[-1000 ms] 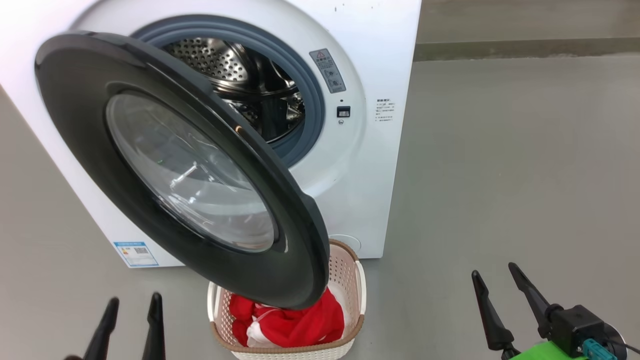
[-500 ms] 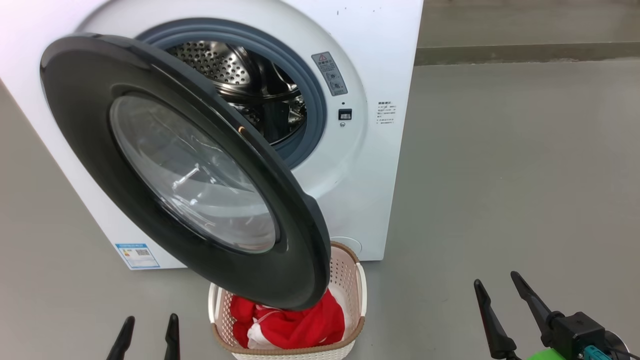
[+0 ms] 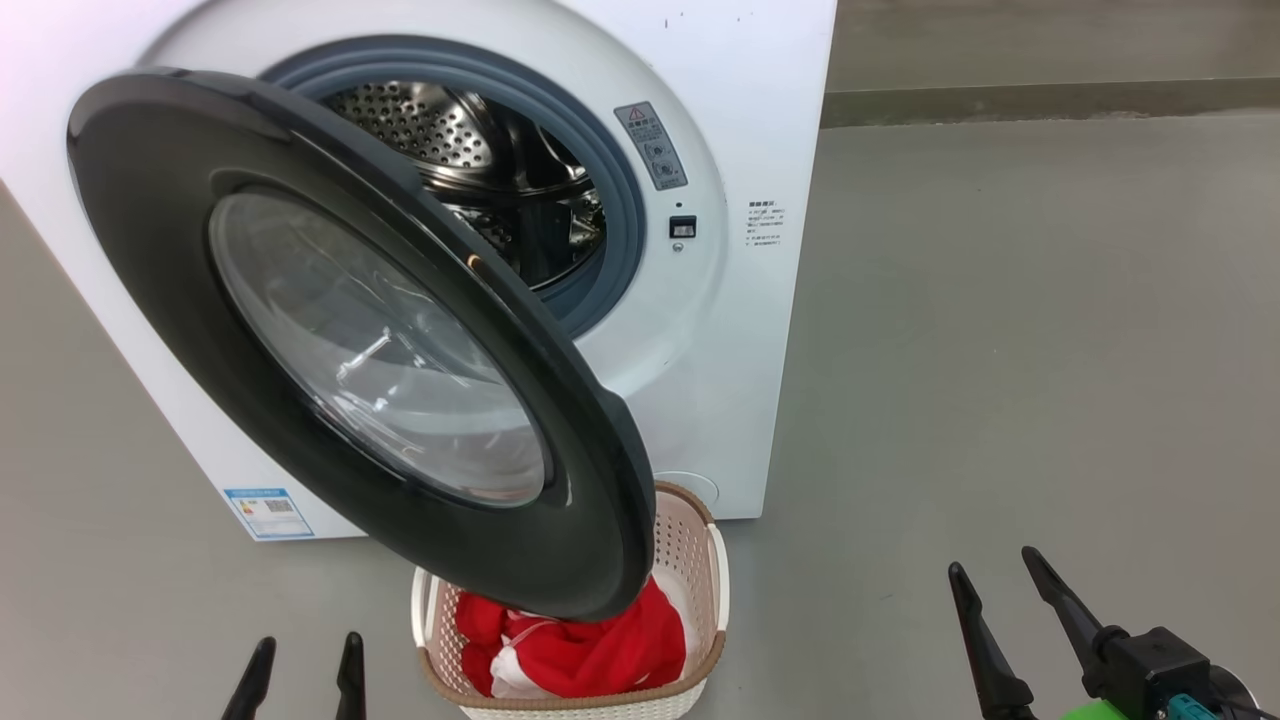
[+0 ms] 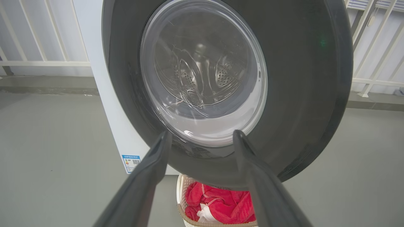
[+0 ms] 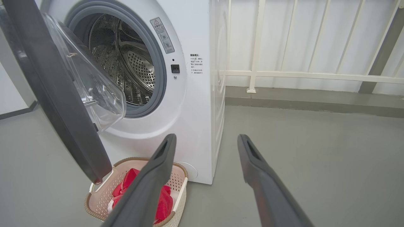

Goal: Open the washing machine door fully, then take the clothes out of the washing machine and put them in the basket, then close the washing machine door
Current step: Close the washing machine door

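Note:
The white washing machine (image 3: 740,120) stands ahead with its round black washing machine door (image 3: 150,250) swung out towards me. The steel drum (image 3: 480,170) behind it looks empty. Red clothes (image 3: 580,645) lie in the cream basket (image 3: 690,550) on the floor under the door's lower edge. My left gripper (image 3: 305,650) is open at the lower left, apart from the door. In the left wrist view the door (image 4: 300,78) looms close beyond the open left gripper (image 4: 202,135). My right gripper (image 3: 995,570) is open at the lower right, over bare floor, and the right wrist view shows the basket (image 5: 101,205).
Grey floor (image 3: 1000,350) stretches to the right of the machine. A low kerb (image 3: 1050,100) runs along the back. White railing (image 5: 300,75) stands behind the machine on the right, and more railing (image 4: 38,63) on the left.
My left gripper has dropped lower in the head view and shifted slightly right. The whole picture has wobbled a little. The door, basket and right gripper keep their places.

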### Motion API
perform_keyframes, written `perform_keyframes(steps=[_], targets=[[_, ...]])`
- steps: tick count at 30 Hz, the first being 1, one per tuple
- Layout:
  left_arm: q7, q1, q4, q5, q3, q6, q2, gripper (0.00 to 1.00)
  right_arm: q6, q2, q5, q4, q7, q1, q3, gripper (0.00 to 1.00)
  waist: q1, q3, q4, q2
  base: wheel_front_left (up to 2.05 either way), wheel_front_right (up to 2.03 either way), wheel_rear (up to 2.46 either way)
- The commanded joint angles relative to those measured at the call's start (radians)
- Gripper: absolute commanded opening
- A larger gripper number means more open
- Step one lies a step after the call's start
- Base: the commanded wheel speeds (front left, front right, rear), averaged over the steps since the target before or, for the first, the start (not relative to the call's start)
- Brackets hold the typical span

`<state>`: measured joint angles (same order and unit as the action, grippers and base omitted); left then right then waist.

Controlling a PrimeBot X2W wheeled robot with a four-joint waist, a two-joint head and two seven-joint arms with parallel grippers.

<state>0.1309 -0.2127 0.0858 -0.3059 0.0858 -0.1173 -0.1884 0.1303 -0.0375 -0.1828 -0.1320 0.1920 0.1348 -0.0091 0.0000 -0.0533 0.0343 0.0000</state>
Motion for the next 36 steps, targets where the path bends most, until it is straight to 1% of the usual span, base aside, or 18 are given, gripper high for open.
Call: perform_keyframes(steps=[1, 8, 9, 10, 13, 18, 25, 31, 36], targets=[[0.010, 0.025, 0.024, 0.011, -0.030, -0.009, -0.013, 1.00, 0.000, -0.013, -0.002, 0.028, 0.000, -0.025, 0.021, 1.00, 0.0000, 0.001, 0.000, 0.0000, 0.00, 0.00, 0.00], [0.010, 0.027, 0.032, 0.015, -0.025, -0.018, -0.015, 1.00, 0.000, -0.013, -0.006, 0.025, 0.003, -0.030, 0.024, 1.00, 0.0000, 0.006, -0.005, 0.0000, 0.00, 0.00, 0.00], [0.010, 0.028, 0.033, 0.016, -0.025, -0.019, -0.016, 1.00, 0.000, -0.013, -0.008, 0.024, 0.003, -0.031, 0.023, 0.86, 0.0000, 0.007, -0.005, 0.0000, 0.00, 0.00, 0.00], [0.009, 0.029, 0.035, 0.015, -0.023, -0.021, -0.016, 1.00, 0.000, -0.013, -0.017, 0.022, 0.005, -0.032, 0.018, 0.00, 0.0000, 0.008, -0.004, 0.0000, 0.00, 0.00, 0.00], [0.007, 0.033, 0.040, 0.017, -0.020, -0.024, -0.016, 1.00, 0.000, -0.013, -0.027, 0.013, 0.008, -0.036, 0.018, 0.00, 0.0000, 0.012, -0.001, 0.0000, 0.00, 0.00, 0.00], [0.007, 0.040, 0.050, 0.019, -0.014, -0.030, -0.014, 1.00, 0.000, -0.013, -0.038, -0.015, 0.009, -0.082, 0.061, 0.00, 0.0000, 0.022, 0.006, 0.0000, 0.00, 0.00, 0.00], [0.003, 0.060, 0.059, 0.025, 0.003, -0.031, -0.014, 1.00, 0.000, -0.013, -0.064, -0.089, 0.027, -0.169, 0.085, 0.00, 0.0000, 0.033, 0.054, 0.0000, 0.00, 0.00, 0.00], [0.003, 0.070, 0.069, 0.025, 0.010, -0.034, -0.013, 1.00, 0.000, -0.013, -0.083, -0.168, 0.047, -0.286, 0.091, 0.00, 0.0000, 0.044, 0.107, 0.0000, 0.00, 0.00, 0.00], [0.005, 0.077, 0.072, 0.027, 0.016, -0.036, -0.013, 1.00, 0.000, -0.013, -0.090, -0.184, 0.059, -0.374, 0.110, 0.00, 0.0000, 0.053, 0.134, 0.0000, 0.00, 0.00, 0.00]])
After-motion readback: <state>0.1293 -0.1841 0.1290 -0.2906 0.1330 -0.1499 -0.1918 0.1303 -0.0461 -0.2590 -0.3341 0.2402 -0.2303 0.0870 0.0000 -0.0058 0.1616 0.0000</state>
